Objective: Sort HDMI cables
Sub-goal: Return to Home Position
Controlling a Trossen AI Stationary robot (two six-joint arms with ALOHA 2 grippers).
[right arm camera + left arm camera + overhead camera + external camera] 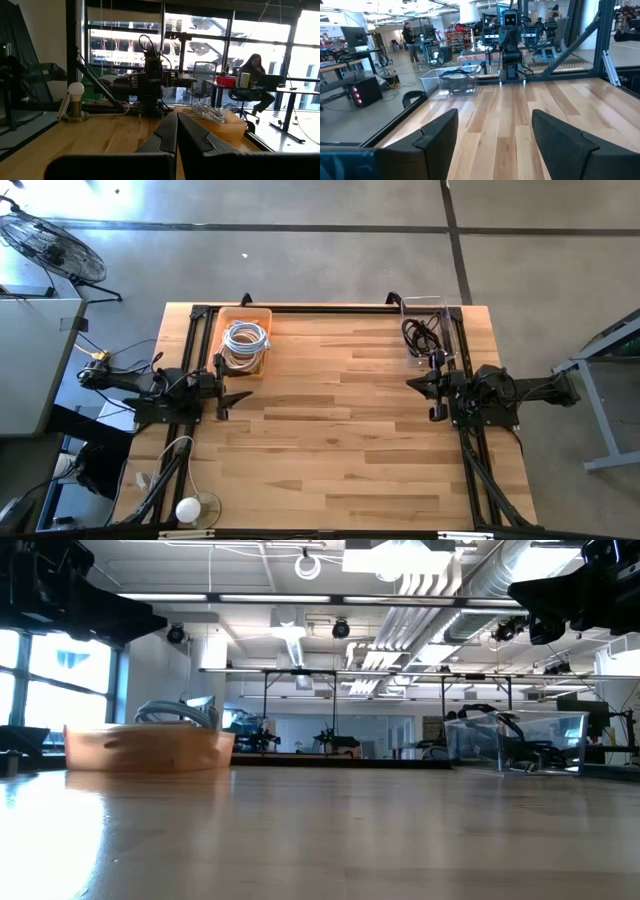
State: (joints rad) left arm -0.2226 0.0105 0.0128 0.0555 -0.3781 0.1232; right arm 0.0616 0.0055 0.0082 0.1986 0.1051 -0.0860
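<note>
An orange tray (243, 315) stands at the table's far left and holds light coiled HDMI cables (245, 340), silvery-white and cream; the same tray (235, 127) and cables (207, 112) appear in the right wrist view. A clear box (450, 330) at the far right holds black coiled cables (420, 335), and the box (451, 82) also shows in the left wrist view. My left gripper (238, 393) (495, 125) hovers open just near of the tray and touches nothing. My right gripper (415, 385) (177, 120) is shut and empty, just near of the clear box.
Bare wooden tabletop (340, 440) spreads between the two arms and toward the near edge. A small round-bulb lamp (188, 508) stands at the near left corner. A black frame rail (330, 308) runs along the far edge. A person (255, 65) sits at a desk beyond the table.
</note>
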